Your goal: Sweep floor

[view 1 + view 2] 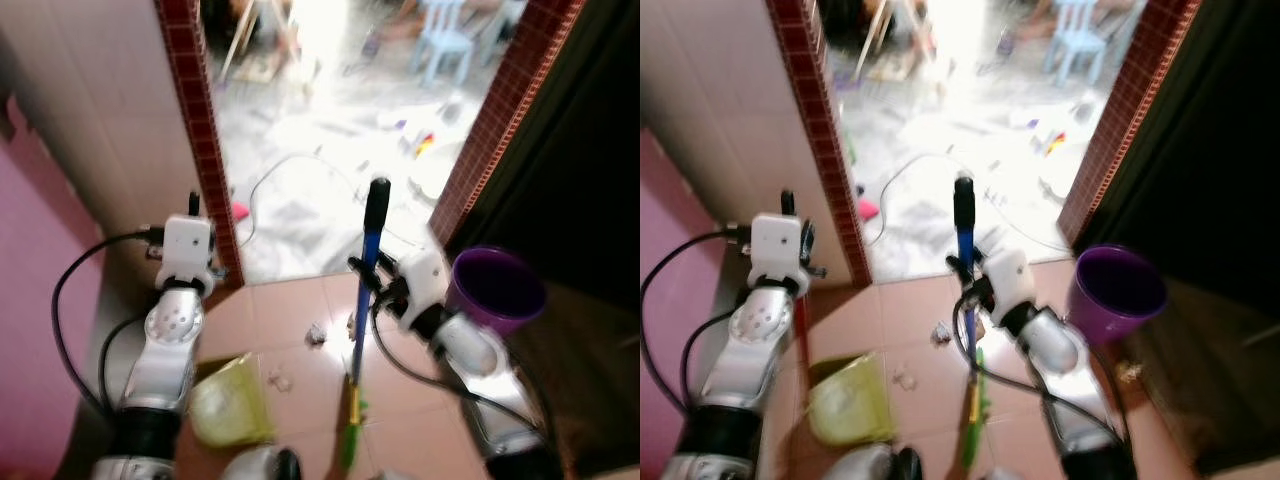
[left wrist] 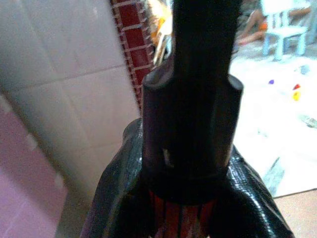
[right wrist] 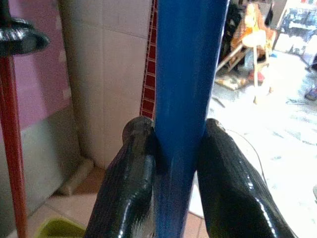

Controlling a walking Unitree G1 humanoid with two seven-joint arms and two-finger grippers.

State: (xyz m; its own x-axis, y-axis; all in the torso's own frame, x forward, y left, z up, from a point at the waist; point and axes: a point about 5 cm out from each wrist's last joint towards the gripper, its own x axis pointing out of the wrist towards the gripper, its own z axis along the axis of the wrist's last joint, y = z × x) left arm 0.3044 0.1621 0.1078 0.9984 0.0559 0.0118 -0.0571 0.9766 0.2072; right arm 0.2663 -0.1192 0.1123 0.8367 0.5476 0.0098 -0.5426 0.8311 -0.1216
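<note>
Terracotta tile floor (image 1: 300, 320) strewn with paper scraps (image 1: 316, 334), bright doorway, right tool (image 3: 178, 163) clamping blue broom handle (image 3: 185, 74), left tool (image 2: 188, 198) gripping dustpan handle (image 2: 190, 114), purple bucket (image 1: 495, 285) at right.

Blown-out doorway glare, soft blur

Ahead of the right end effector (image 1: 372, 283) the doorway (image 1: 340, 120) stands open; a purple bucket (image 1: 496, 288) crowds its right, a brick-edged wall (image 1: 205, 150) blocks its left.

broom (image 1: 366, 300) bristles in view at the bottom, yellow-green dustpan (image 1: 228, 402) blurred
</note>
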